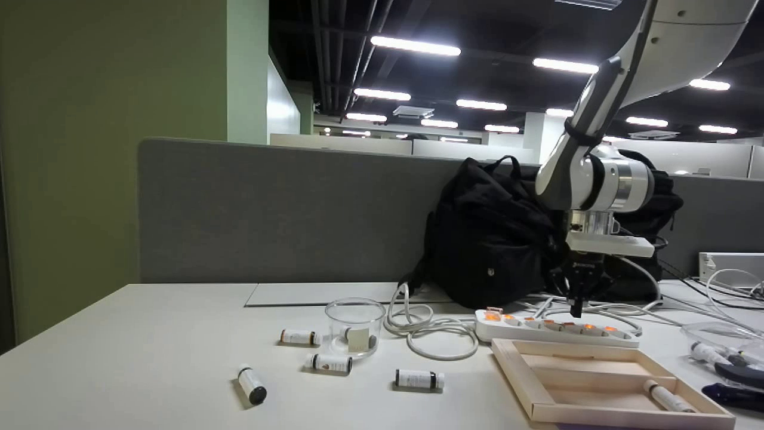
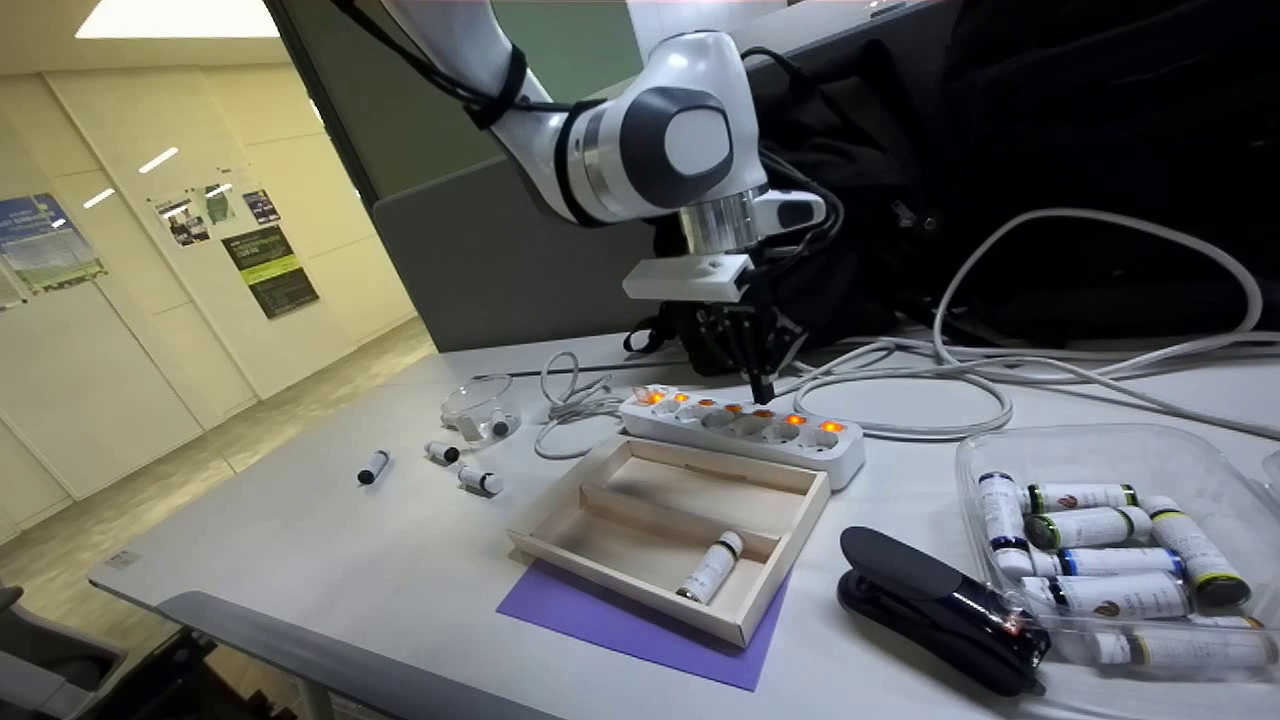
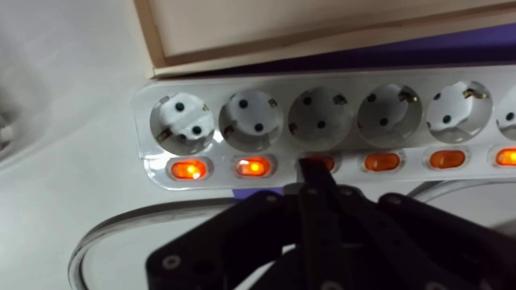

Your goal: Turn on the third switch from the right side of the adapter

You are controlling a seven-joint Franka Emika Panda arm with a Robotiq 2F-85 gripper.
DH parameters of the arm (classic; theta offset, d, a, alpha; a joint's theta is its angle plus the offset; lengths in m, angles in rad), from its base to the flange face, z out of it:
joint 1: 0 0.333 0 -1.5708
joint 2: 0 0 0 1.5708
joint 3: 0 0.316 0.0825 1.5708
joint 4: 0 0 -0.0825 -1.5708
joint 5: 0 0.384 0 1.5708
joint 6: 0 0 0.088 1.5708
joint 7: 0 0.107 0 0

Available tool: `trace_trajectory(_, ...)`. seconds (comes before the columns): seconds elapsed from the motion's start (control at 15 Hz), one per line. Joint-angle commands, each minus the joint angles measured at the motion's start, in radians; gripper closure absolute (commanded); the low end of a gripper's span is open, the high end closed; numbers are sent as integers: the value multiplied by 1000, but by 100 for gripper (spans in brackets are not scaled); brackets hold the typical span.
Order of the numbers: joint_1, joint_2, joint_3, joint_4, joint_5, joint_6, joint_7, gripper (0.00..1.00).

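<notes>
The adapter is a long white power strip with orange switches; it also shows in an exterior view and the wrist view. The two end switches at its right side in the exterior views are lit. The third switch is dim and partly hidden behind a fingertip; it shows in the wrist view. My gripper is shut and empty, pointing down at the third switch; it shows in both exterior views. Whether the tip touches the switch I cannot tell.
A wooden tray with a bottle lies right beside the adapter on a purple sheet. White cables loop behind the adapter. Black backpacks stand behind. A stapler and a clear box of bottles lie to one side.
</notes>
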Motion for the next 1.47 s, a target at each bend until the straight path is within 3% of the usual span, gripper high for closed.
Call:
trace_trajectory(0.0,4,11,0,9,-14,6,31,100)
trace_trajectory(0.6,1,49,1,3,-14,122,23,100)
trace_trajectory(1.4,11,72,-15,-1,-19,69,52,100)
